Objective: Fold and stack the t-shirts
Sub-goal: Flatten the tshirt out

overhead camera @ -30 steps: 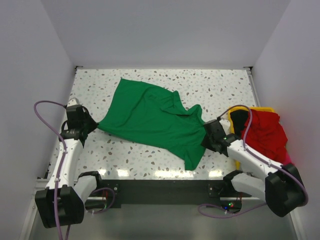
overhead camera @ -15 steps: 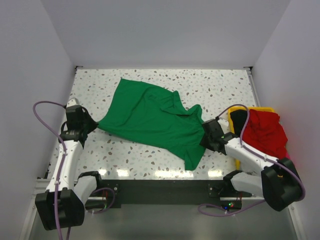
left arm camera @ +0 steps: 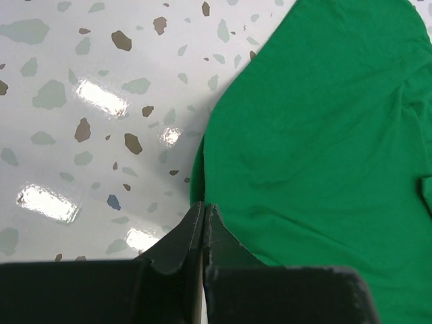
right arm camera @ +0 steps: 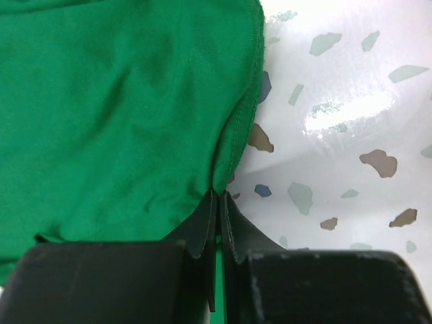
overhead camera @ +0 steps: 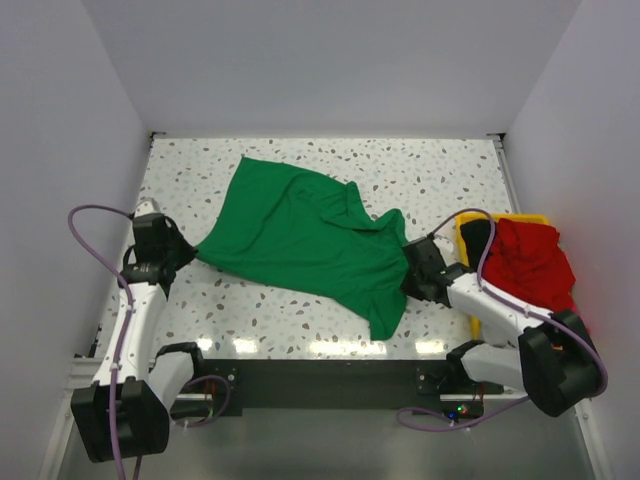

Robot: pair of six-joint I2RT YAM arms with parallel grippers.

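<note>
The bright green t-shirt lies spread and rumpled across the middle of the speckled table. My left gripper is shut on its left edge; in the left wrist view the jaws pinch the hem of the green cloth. My right gripper is shut on the shirt's right edge; in the right wrist view the jaws clamp the stitched hem of the green cloth. A red shirt and a dark one sit in the bin at the right.
A yellow plastic bin stands at the table's right edge, beside my right arm. White walls close in the table on the left, back and right. Bare speckled tabletop shows behind the green shirt.
My right gripper has shifted slightly left and back with the shirt's edge. The left gripper and the shirt have barely moved.
</note>
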